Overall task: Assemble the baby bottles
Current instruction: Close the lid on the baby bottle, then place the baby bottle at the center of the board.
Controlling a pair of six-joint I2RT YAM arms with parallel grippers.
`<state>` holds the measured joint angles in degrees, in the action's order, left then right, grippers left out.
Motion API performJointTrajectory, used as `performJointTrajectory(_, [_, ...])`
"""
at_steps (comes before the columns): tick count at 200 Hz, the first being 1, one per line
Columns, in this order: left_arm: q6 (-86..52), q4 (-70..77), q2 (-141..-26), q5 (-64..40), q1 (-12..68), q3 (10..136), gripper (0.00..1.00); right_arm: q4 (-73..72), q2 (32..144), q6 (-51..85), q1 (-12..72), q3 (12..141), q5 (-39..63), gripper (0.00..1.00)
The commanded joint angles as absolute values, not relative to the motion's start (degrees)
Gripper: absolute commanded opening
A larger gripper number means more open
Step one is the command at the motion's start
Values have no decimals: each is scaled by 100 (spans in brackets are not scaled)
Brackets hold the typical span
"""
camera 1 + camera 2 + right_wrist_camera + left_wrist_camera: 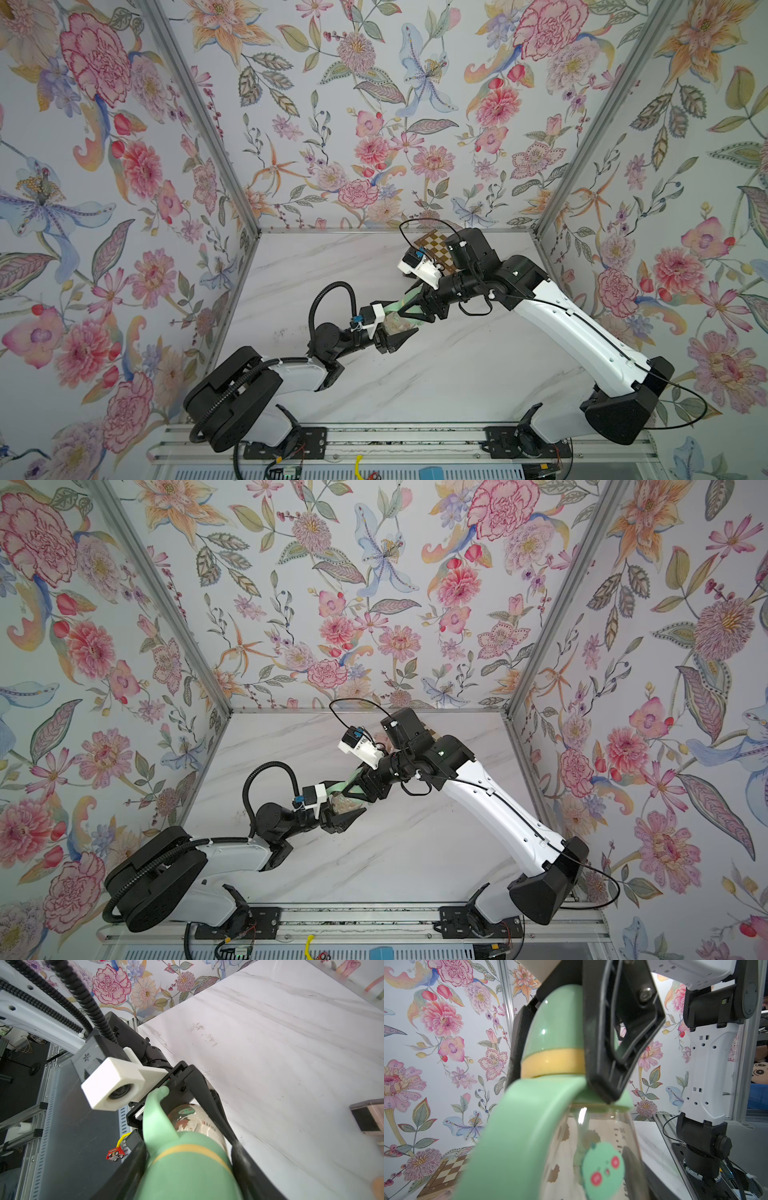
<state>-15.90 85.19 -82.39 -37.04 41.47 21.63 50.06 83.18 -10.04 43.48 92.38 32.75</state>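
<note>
The baby bottle [400, 327] hangs tilted above the middle of the marble table, held between both arms. Its clear printed body [593, 1142] carries the mint-green two-handled collar [529, 1126], the yellow nipple ring [552, 1064] and the mint-green dome cap [556, 1022]. My left gripper [395, 332] is shut on the body, one black finger [207, 1093] lying along the glass. My right gripper [415, 314] comes from the other end, with its fingers [133, 1167] pressed on either side of the dome cap [187, 1178]. A collar handle [155, 1113] sticks out toward the left wrist camera.
A brown chessboard [434, 245] lies at the back of the table under the right arm. A pink-and-black boxy perfume bottle [367, 1118] stands on the marble near it. A small red toy car [115, 1153] sits off the table by the front rail. Flowered walls close three sides.
</note>
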Motion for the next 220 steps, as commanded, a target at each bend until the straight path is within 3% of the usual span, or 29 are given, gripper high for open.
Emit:
performJointTrajectory(1, [-1834,9617,-8337,-3447,4070,2452,43,5189,8151,-869,4567,9070,3233,29])
performJointTrajectory(6, [-1837,9663,-8376,-3423,4070,2444,44,5181,8132,-809,4554,9086,3159,26])
performJointTrajectory(17, [-1866,9758,-8472,-3246,4068,2394,57,5189,8096,-691,4566,9097,3020,22])
performJointTrajectory(34, [-1913,9928,-8706,-3243,4069,2352,65,5128,8030,-534,4604,9009,2621,18])
performJointTrajectory(39, [-1924,9981,-8784,-3250,4069,2340,92,5109,8004,-461,4601,8970,2389,18])
performJointTrajectory(43, [-1932,10004,-8842,-3245,4059,2325,99,5098,7991,-412,4605,8939,2246,18])
performJointTrajectory(107, [-1847,10283,-9858,-2743,4068,1946,100,4114,7737,371,4558,7659,1566,19])
performJointTrajectory(163, [-1572,10283,-10431,-2186,4069,1466,100,3771,8182,934,4462,7167,838,21])
performJointTrajectory(220, [-1424,10283,-10009,-1405,4073,668,100,3533,8947,1283,4477,6887,277,21])
